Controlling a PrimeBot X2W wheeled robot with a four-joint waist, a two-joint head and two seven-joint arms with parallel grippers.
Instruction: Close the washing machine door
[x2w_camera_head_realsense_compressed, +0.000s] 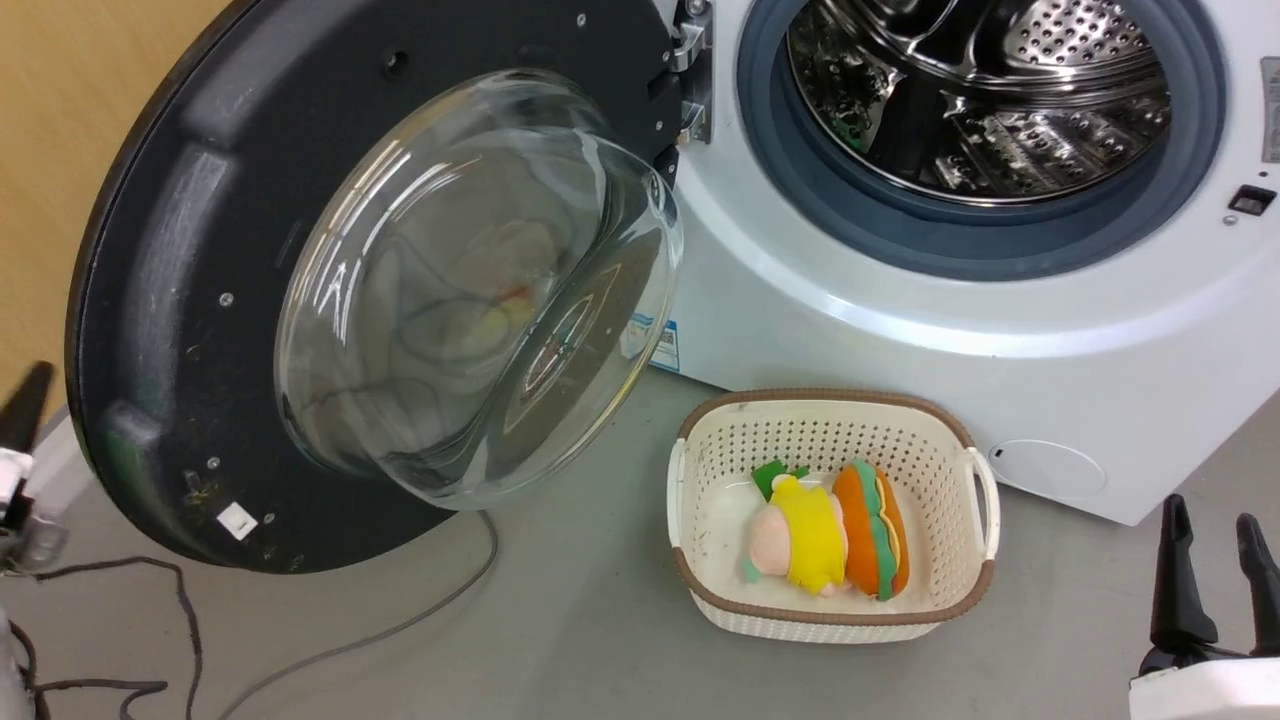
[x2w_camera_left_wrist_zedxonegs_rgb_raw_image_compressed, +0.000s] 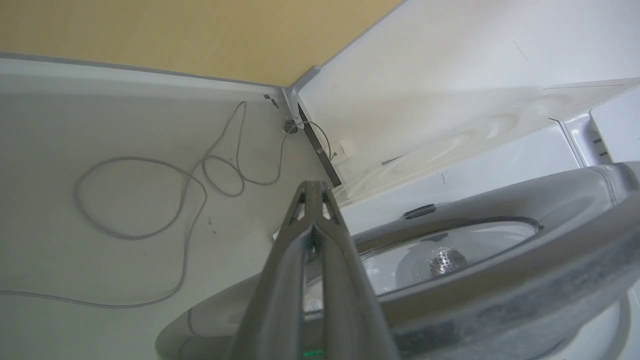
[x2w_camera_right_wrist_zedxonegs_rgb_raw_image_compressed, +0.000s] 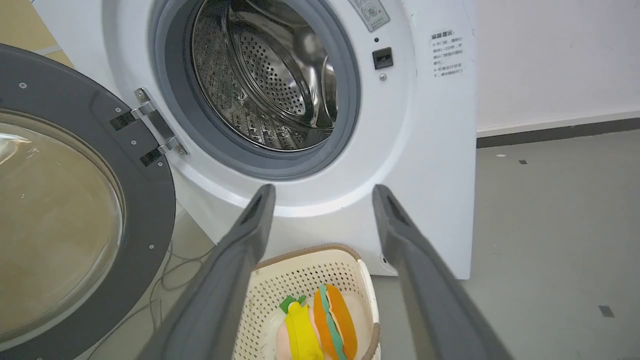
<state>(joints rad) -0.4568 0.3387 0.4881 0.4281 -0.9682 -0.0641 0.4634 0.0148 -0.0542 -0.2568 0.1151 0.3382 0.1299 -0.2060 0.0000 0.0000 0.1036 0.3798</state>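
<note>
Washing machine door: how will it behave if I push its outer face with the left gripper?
The washing machine door looks rigid, probably swinging on its metal hinge, not flexing. Its glossy rim may let the shut left gripper slide. The glass bowl likely adds weight.

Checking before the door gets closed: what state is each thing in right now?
Washing machine door: wide open.
Drum: exposed, no laundry seen.
Basket: upright, holding plush toys.
Left hand: shut.
Right hand: open, empty.
</note>
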